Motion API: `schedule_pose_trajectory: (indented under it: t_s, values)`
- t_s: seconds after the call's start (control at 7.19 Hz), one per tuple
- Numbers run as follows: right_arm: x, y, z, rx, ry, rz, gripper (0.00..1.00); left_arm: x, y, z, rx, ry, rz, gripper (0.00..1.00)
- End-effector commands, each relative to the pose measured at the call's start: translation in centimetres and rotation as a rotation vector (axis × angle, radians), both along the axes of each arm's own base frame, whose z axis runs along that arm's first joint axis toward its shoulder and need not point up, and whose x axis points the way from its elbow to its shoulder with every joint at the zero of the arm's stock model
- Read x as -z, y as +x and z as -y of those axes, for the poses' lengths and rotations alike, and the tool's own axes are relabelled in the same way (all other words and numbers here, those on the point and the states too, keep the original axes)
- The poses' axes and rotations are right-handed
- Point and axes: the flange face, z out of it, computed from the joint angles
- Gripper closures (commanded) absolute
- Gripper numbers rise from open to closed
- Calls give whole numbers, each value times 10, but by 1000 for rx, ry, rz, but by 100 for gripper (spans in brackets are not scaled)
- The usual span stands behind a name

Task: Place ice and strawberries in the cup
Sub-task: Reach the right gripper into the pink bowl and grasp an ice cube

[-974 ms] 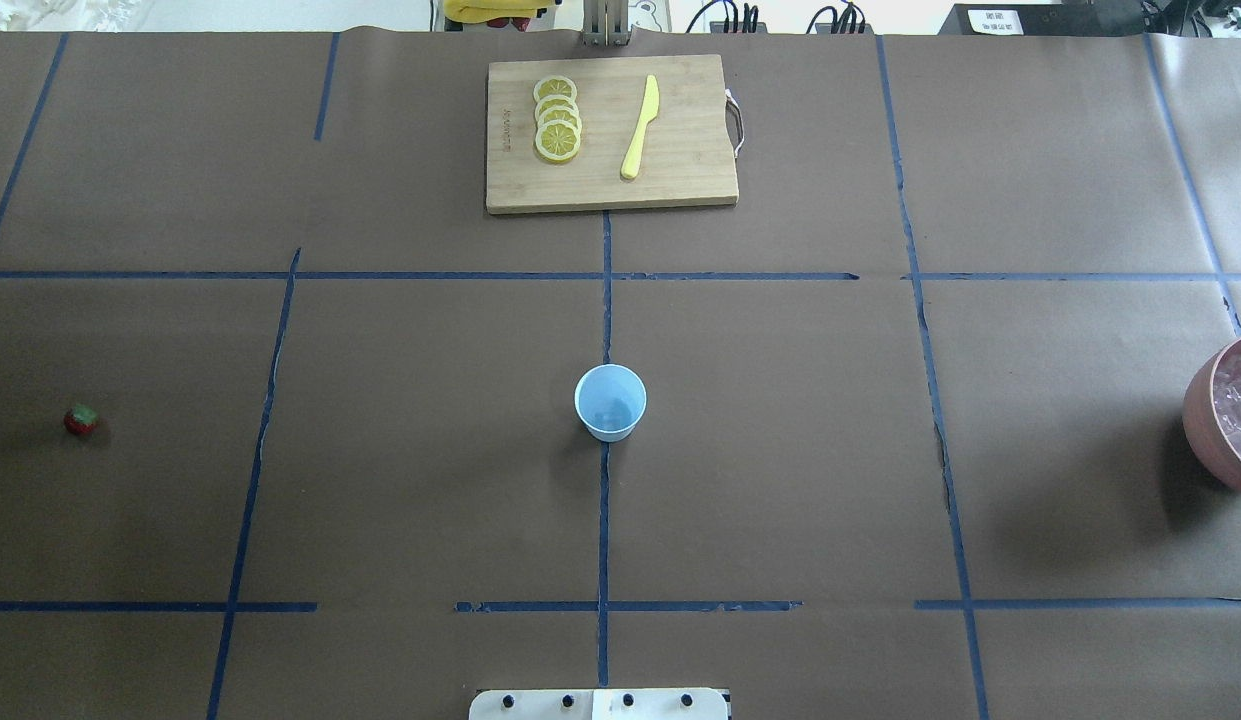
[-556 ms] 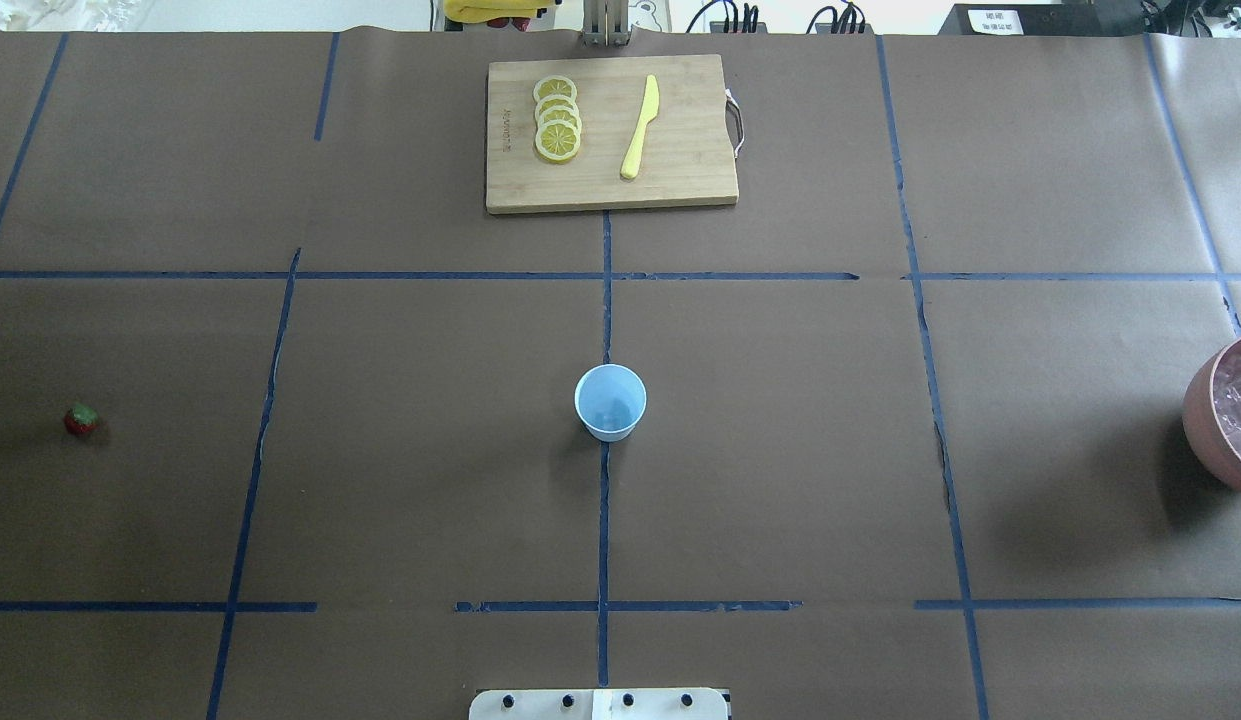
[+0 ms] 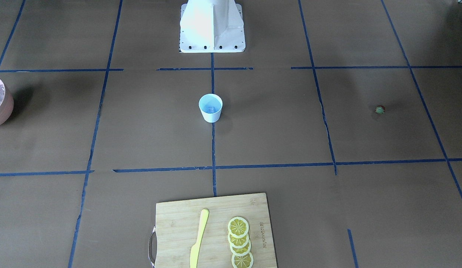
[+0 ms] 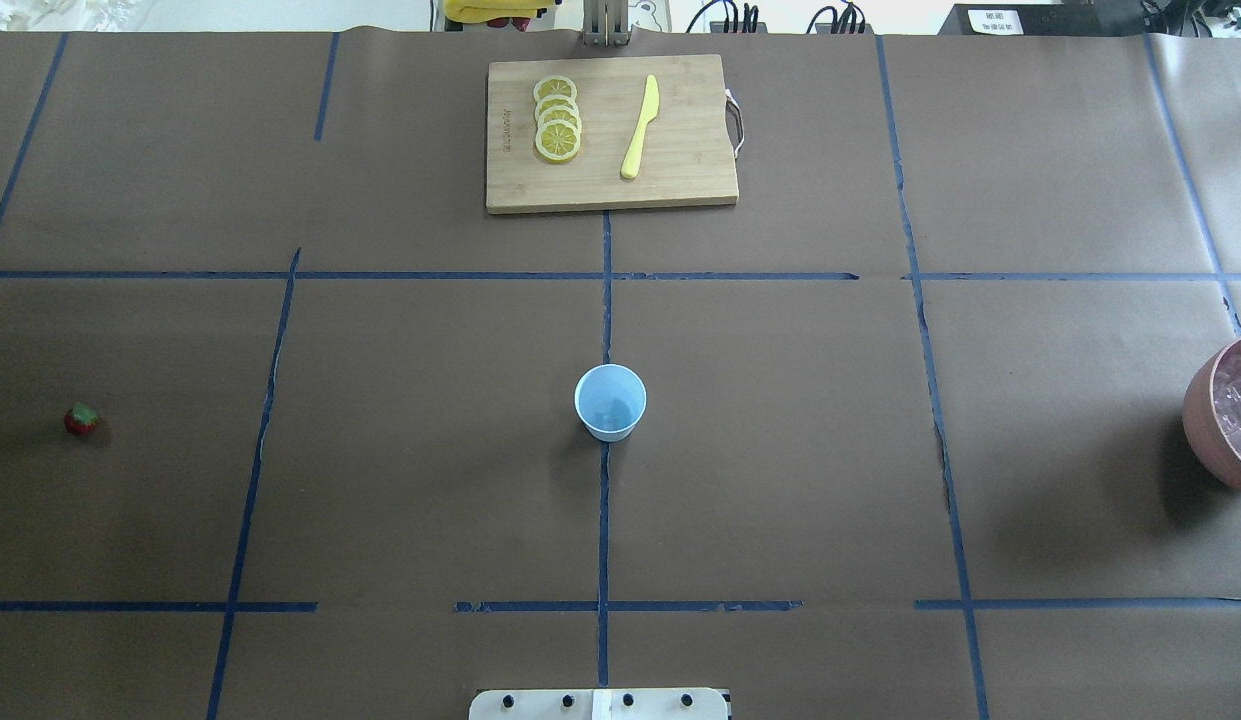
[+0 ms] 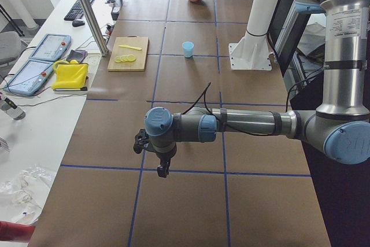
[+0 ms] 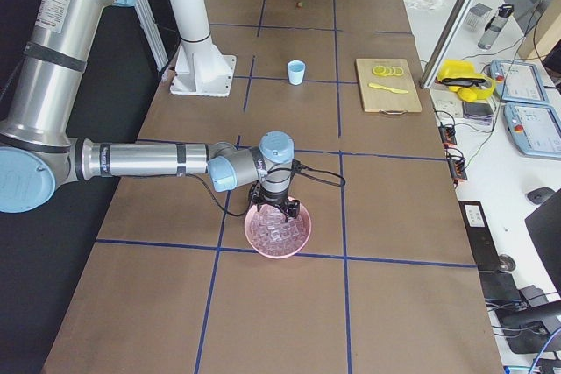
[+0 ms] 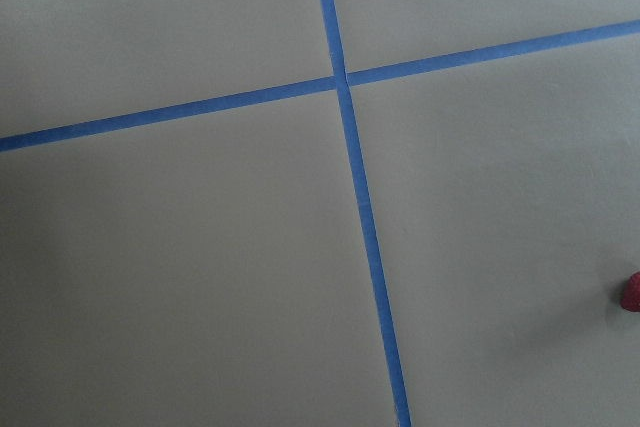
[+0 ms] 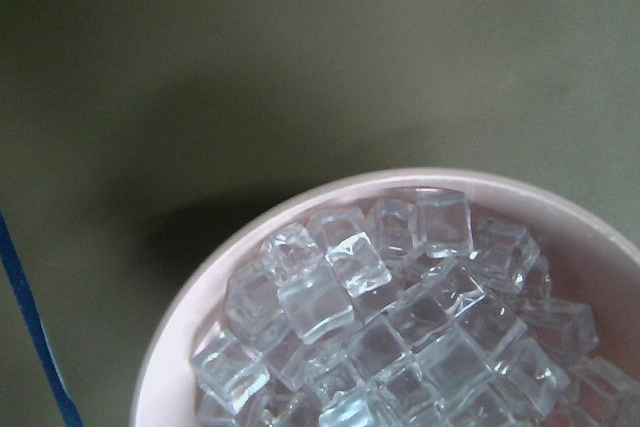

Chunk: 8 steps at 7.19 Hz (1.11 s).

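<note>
Brown paper is covering the table [image 4: 780, 450], with blue tape lines [image 4: 604, 520] crossing it in a grid. The cup [image 4: 610, 402] is showing pale blue-white outside and light blue inside. The strawberry [image 4: 81, 419] is showing red under a green cap. The bowl [image 4: 1205, 420] is appearing pinkish-brown — its ice [image 8: 400, 317] is glinting clear to whitish. On the pale, wood-grained cutting board [image 4: 680, 160], lemon slices [image 4: 558, 120] are showing yellow with lighter rims beside a plain yellow knife [image 4: 640, 128]. The left arm [image 5: 248, 125] is showing silver-grey tubes and blue joint caps.
</note>
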Motion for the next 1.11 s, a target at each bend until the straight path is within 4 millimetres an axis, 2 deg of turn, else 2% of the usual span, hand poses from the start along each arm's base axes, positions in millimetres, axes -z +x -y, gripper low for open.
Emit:
schedule_pose_trajectory:
  t_s: [0.0,0.7,0.83,0.97]
  values:
    - [-18,-7,0,19,35,8,6,0,2,0,-4,1,0,0]
    - [-26,-6,-1,71,76,-9,18,0,2,0,-4,1,0,0]
    - [-26,-5,-2,71,76,-12,23,0,2,0,-4,1,0,0]
    - [-27,-5,-3,74,75,-12,33,0,3,0,-6,1,0,0]
